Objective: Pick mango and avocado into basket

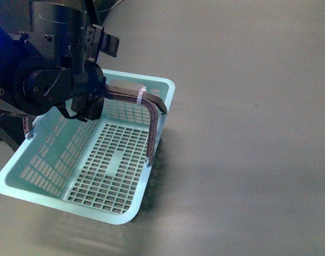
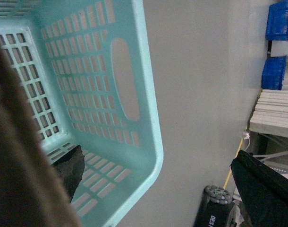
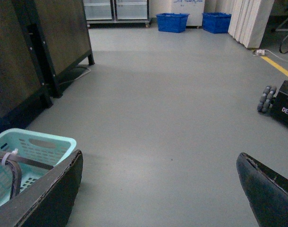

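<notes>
Okay, your basket runs lengthwise near-left to far-right. Left gripper is spread wide over it, and right gripper is spread too.

Under my left pincer the basket is light teal, its walls and floor a lattice of small slots. Its handle is grey-brown, with a white tie around it. My left pincer's fingers are matt black, and my right pincer is the same black. The floor around both is plain grey. Far ahead of my right pincer stand two bright blue crates. Off to one side of it is a dark brown cabinet, and to the other a yellow line on the grey.
</notes>
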Available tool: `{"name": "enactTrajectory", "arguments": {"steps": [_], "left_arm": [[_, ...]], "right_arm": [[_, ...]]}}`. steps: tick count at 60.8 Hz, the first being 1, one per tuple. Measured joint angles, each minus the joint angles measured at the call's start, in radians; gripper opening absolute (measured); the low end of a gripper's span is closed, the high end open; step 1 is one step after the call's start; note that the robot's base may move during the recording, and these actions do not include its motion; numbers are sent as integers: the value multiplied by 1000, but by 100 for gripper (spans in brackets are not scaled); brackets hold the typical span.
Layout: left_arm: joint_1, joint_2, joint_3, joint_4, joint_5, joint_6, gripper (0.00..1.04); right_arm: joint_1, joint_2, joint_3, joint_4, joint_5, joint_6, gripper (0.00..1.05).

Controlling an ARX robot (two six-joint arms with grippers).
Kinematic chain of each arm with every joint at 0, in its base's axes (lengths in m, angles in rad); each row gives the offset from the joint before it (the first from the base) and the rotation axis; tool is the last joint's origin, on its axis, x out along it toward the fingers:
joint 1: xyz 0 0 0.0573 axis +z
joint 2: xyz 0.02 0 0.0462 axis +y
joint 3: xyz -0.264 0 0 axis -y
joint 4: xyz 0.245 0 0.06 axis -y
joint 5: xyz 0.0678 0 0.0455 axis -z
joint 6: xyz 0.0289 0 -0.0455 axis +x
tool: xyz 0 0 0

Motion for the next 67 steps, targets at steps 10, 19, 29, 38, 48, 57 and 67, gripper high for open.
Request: {"name": "enactTrajectory", "arguments": {"steps": [10, 19, 29, 38, 48, 57, 67], "left_arm": [[-1, 3, -5, 33, -17, -35, 62], [-5, -15, -64, 61, -23, -62, 39], [-11, -73, -140, 54, -29, -99, 15], [-26, -191, -236, 52, -30, -103, 15], [-38, -434, -364, -39, -21, -148, 15], [-48, -728, -482, -160, -30, -182, 15], [-62, -1151, -565, -355, -121, -168, 15]], "right_arm": [[0, 0, 0, 0, 0, 0, 96], [0, 0, 0, 0, 0, 0, 96], [0, 0, 0, 0, 0, 0, 96], [0, 0, 0, 0, 0, 0, 96], [0, 0, 0, 0, 0, 0, 96], [0, 0, 0, 0, 0, 0, 96], [0, 0, 0, 0, 0, 0, 96]]}}
